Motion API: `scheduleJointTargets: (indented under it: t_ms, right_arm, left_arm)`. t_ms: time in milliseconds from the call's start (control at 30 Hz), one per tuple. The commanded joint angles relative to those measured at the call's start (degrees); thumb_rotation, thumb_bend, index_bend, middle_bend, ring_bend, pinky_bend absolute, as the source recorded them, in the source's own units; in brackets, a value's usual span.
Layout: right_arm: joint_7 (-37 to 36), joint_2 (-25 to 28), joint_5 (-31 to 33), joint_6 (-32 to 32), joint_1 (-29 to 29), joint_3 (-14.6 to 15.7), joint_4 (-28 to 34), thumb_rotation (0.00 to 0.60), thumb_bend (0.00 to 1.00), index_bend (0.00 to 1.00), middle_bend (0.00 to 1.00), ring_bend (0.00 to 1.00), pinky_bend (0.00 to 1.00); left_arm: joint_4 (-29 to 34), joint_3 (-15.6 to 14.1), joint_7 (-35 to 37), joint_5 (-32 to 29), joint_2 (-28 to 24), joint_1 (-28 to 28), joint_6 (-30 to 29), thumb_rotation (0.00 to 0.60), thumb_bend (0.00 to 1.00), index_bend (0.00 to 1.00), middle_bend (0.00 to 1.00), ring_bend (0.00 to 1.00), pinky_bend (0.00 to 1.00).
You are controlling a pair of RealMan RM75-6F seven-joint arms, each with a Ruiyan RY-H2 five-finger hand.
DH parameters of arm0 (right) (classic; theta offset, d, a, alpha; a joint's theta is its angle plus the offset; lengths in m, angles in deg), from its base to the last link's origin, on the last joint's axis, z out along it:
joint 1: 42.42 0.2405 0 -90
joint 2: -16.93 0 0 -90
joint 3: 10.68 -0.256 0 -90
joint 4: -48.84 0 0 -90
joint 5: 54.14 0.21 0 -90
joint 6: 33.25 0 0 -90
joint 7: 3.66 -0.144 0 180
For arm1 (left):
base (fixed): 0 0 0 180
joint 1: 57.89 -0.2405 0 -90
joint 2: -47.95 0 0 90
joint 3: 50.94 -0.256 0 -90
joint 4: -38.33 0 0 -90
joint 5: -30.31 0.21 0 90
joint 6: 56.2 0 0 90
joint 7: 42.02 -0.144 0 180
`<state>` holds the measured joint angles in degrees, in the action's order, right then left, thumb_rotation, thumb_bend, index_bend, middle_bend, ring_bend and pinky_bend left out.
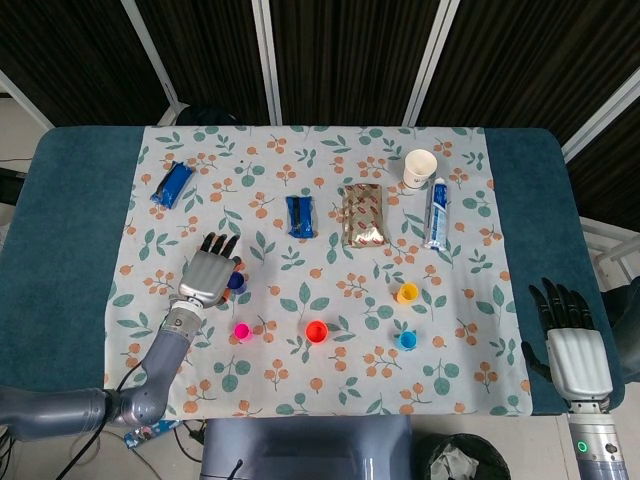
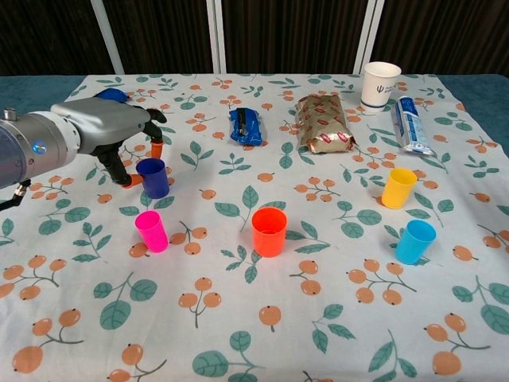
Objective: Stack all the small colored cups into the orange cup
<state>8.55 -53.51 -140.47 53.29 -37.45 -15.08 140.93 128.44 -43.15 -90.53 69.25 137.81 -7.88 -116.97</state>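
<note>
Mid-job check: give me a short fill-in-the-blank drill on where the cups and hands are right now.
1. The left hand is closing around the ____ cup.
2. The pink cup stands to the ____ of the orange cup in the chest view.
3. Nearest the light blue cup stands the ____ cup.
4. The right hand is off the cloth and holds ____.

Missing words: dark blue; left; yellow; nothing

A robot test lab: a table (image 1: 60, 260) with teal padding under a floral printed tablecloth (image 2: 238, 318), black pleated curtains (image 1: 340, 50) behind, loose black cabling (image 1: 90, 440) below.
</note>
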Motion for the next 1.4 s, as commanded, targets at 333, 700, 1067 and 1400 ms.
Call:
scheduleJointTargets:
  t_ms: [333,700,1067,1400]
  right_arm:
    - [0.3,-0.1,0.0,0.0,0.0,0.1,0.2,0.6,0.4,0.05,0.0,0.0,0.09]
    - [0.6,-0.2,0.1,-0.1,0.0,0.1,0.3,0.6,0.4,0.05,0.0,0.0,0.09]
    - [0.5,0.0,-0.2,0.3,-0.2,0.1,0.6,0.6,0.4,0.05,0.0,0.0,0.09]
    - [-0.3,0.5,-0.1,0.5,-0.3,-0.1,0.4,0.6,0.4,0.05,0.0,0.0,0.09]
  left_arm:
    - [6.0,1.4,3.1,4.7,-2.4,-0.1,-2.0,0.6,0.35,0.46,0.0,0.0,0.0]
    - [20.9,3.1,0.8,4.6,-6.4,2.1,-2.8,0.6,0.35,0.46,0.01,0.0,0.0]
    - [26.1,4.4,-4.7,-0.4,-4.2,6.5,-5.1,0.6,0.35,0.46,0.01,0.0,0.0]
    - [24.9,3.9,-8.0,-3.3,0.3,9.8,-7.4,0.6,0.35,0.46,0.02,0.0,0.0]
